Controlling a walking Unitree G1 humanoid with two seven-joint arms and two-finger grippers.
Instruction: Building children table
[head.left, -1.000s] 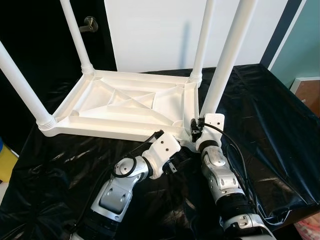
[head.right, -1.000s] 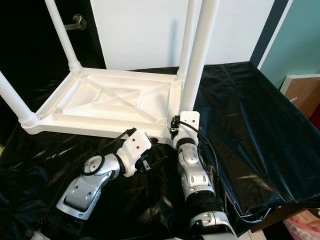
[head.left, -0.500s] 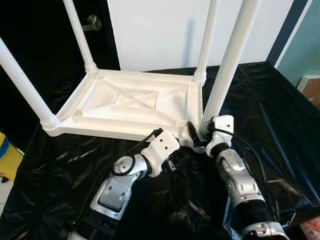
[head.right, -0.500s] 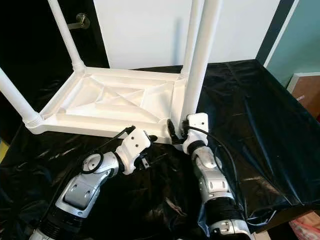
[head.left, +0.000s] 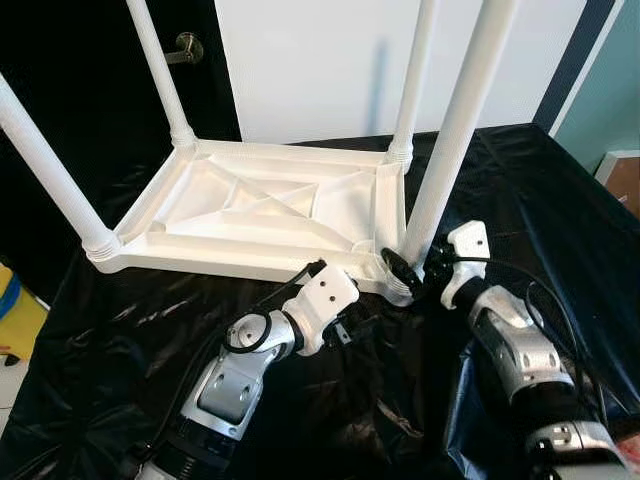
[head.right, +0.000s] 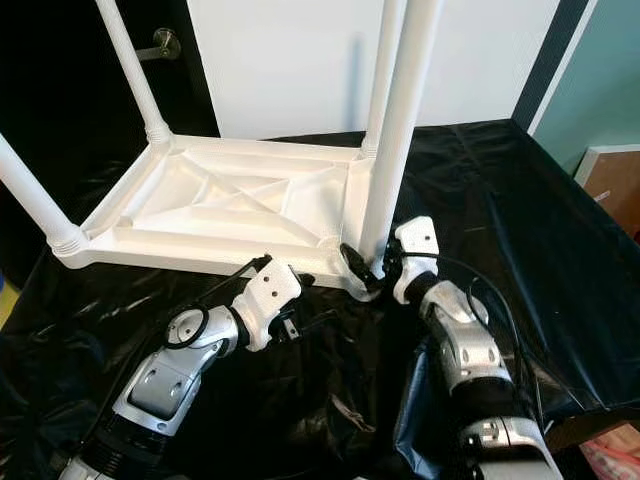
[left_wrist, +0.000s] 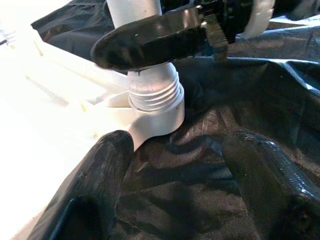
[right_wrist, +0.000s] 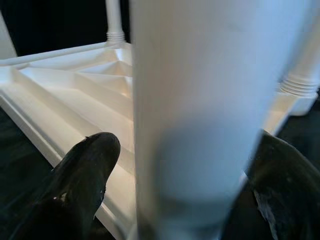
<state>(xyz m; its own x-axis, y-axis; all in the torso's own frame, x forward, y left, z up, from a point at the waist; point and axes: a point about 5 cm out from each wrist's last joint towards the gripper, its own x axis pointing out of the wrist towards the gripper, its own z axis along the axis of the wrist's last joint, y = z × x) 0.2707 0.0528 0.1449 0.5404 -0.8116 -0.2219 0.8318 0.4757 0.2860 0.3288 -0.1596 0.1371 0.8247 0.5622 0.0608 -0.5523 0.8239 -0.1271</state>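
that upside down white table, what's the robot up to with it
The white table lies top-down on black sheeting, four legs pointing up. The right claw has a finger on each side of the near right leg, just above its threaded base in the corner socket. The left claw hovers open above the sheet, facing that same socket. It is probably seating or tightening that leg.

Three of the legs (head.left: 455, 130) ran off the head views' top edge, the nearest leg (right_wrist: 195, 125) stood blurred in the right wrist view, and the left gripper (head.left: 350, 325) was mostly hidden beneath its wrist.
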